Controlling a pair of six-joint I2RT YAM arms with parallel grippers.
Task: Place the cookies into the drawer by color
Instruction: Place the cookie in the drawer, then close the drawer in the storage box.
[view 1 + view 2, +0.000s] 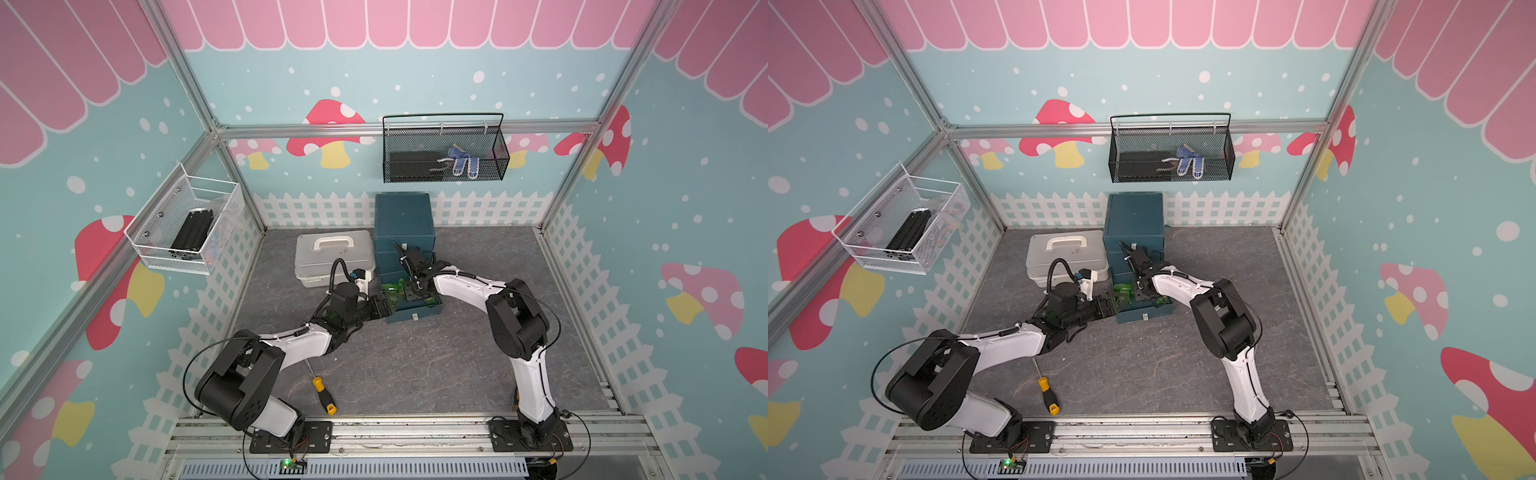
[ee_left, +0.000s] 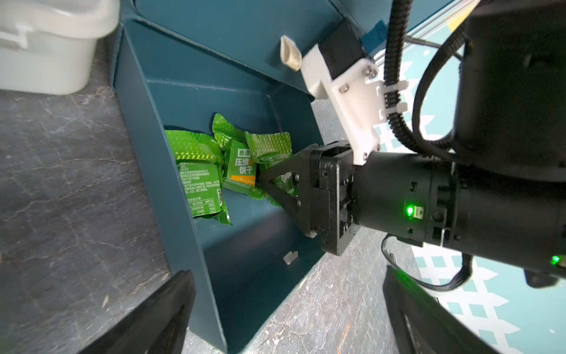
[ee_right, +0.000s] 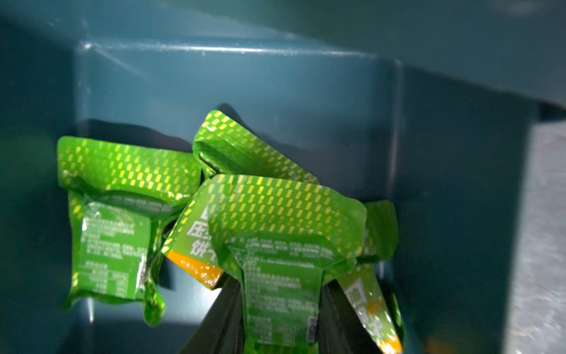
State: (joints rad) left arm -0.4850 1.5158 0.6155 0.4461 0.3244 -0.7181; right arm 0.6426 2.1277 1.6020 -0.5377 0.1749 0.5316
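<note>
The drawer [image 1: 403, 216] is a dark teal cabinet at the back, and its bottom drawer [image 1: 415, 314] is pulled out onto the floor. Several green cookies [image 2: 199, 177] lie inside it. My right gripper [image 3: 280, 285] reaches down into that drawer, shut on a green cookie [image 3: 281, 245] that sits between its black fingers [image 3: 226, 315]; other green packets lie beside and under it. My left gripper [image 2: 286, 275] is open and holds nothing; it hovers at the pulled-out drawer's front left corner [image 1: 386, 305]. No orange or black cookies are in view.
A pale grey lidded case [image 1: 332, 257] stands left of the cabinet. A yellow-and-black screwdriver [image 1: 323, 395] lies on the floor by the left arm. A black mesh basket [image 1: 444, 149] hangs on the back wall and a white wire basket [image 1: 187, 224] on the left wall.
</note>
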